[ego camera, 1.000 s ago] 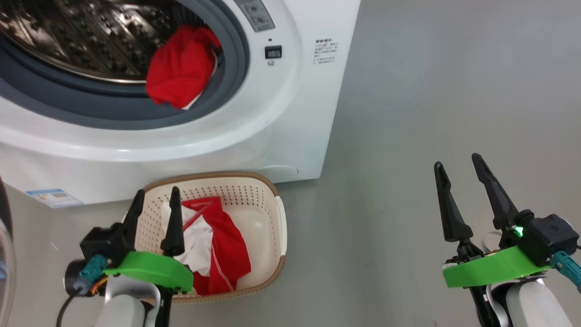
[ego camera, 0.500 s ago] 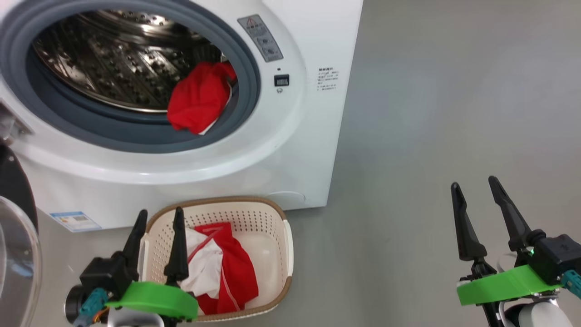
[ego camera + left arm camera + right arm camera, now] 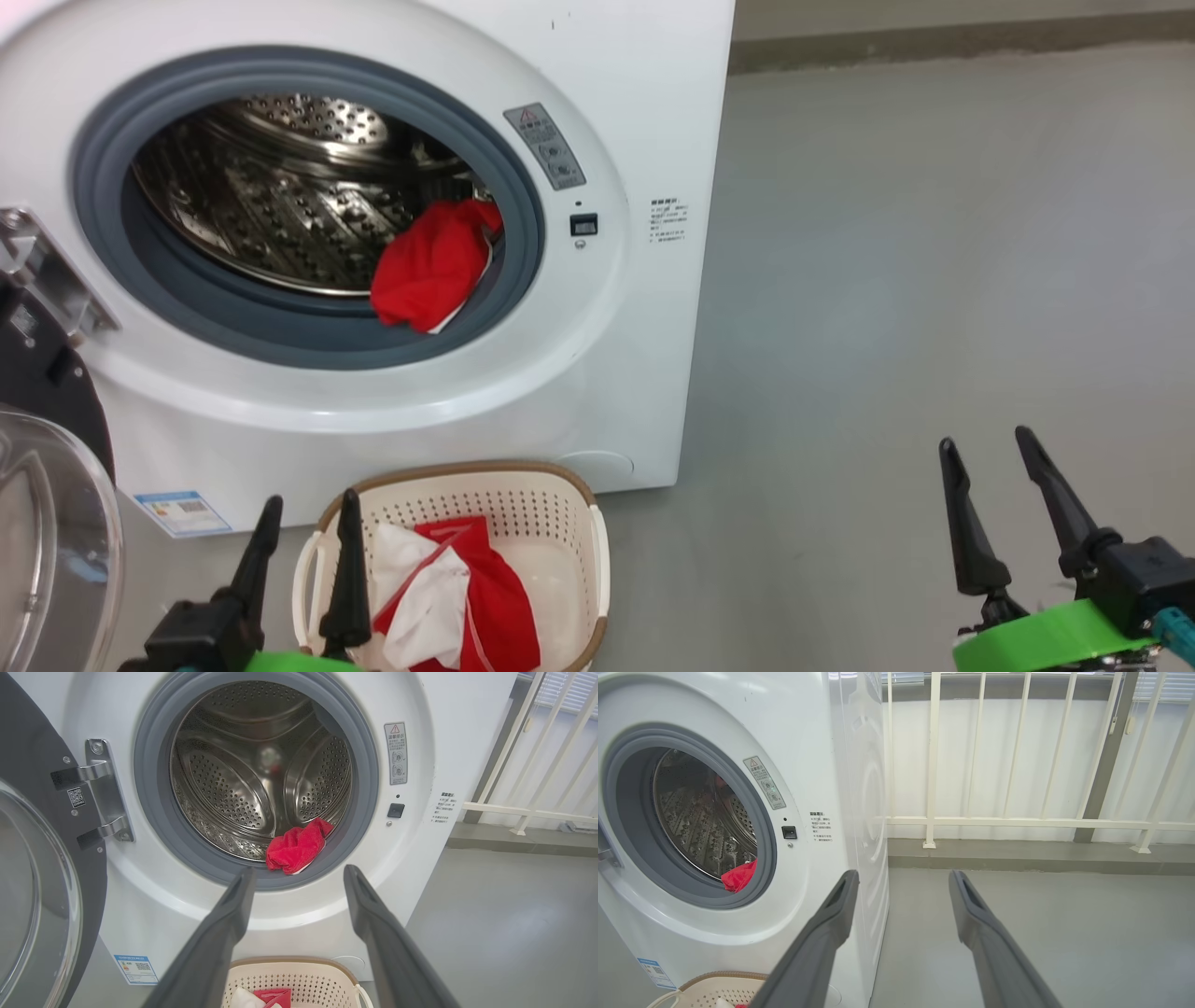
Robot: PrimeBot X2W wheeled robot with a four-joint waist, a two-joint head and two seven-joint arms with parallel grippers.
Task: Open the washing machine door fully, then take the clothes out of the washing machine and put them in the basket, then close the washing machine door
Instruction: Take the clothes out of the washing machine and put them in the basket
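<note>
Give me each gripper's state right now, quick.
Left gripper: open, holding nothing.
Right gripper: open, holding nothing.

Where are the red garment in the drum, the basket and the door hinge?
red garment [image 3: 296, 845], left wrist view, middle of the cloth.
basket [image 3: 457, 469], head view, brown back rim.
door hinge [image 3: 106, 797], left wrist view, metal plate.

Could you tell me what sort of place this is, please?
Likely a laundry corner, perhaps a balcony: a white front-loading washing machine, a basket of clothes on grey floor, pale railing beside it.
</note>
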